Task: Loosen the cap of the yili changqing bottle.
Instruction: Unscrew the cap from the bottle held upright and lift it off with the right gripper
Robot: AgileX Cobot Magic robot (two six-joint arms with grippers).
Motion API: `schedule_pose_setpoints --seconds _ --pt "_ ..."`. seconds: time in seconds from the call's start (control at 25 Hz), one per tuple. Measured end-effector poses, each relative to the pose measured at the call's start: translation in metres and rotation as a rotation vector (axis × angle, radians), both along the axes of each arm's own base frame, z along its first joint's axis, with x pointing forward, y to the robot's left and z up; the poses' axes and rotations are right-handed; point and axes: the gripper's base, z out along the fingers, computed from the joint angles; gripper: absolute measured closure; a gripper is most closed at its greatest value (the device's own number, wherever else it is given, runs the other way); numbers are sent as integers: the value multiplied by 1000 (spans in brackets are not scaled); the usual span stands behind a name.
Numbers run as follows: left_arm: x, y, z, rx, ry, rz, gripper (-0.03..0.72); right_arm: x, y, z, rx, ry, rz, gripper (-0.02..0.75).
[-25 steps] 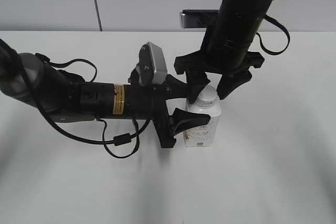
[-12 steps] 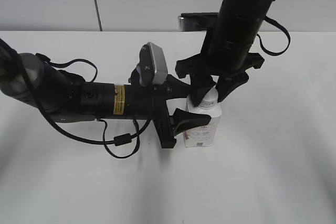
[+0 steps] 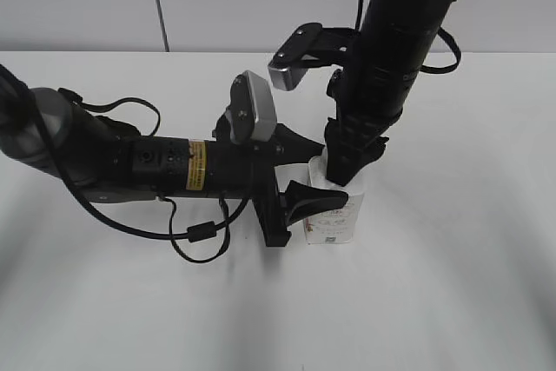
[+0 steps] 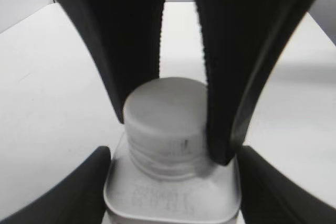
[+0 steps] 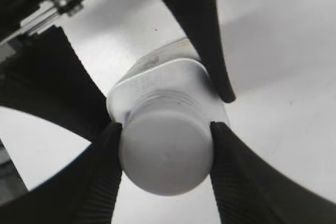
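On the white bench (image 3: 452, 284) stands the yili changqing bottle (image 3: 334, 219), upright, its body clamped from the side by the left hand (image 3: 304, 182). From above, the right hand (image 3: 347, 167) is closed on the cap (image 5: 167, 158), a finger pressing each side. Whatever the bottle holds cannot be seen, and the exterior view hides the cap behind the right fingers (image 3: 352, 149)

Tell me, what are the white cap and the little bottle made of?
The cap looks like matte white plastic: smooth flat top, molded ridges around its side. The bottle looks like white plastic or coated carton, I can't tell which; it has a squarish body, rounded corners, a slight sheen and small printing.
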Motion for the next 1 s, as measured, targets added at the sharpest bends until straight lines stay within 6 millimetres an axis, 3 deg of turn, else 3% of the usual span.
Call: schedule_pose_setpoints --seconds 0.36,0.6,1.0 --pt "0 0 0 0 -1 -1 249 2 1 0 15 -125 460 342" --pt "1 1 0 1 7 16 249 5 2 5 21 -161 510 343" --pt "2 1 0 6 8 25 249 9 7 33 44 -158 520 346"
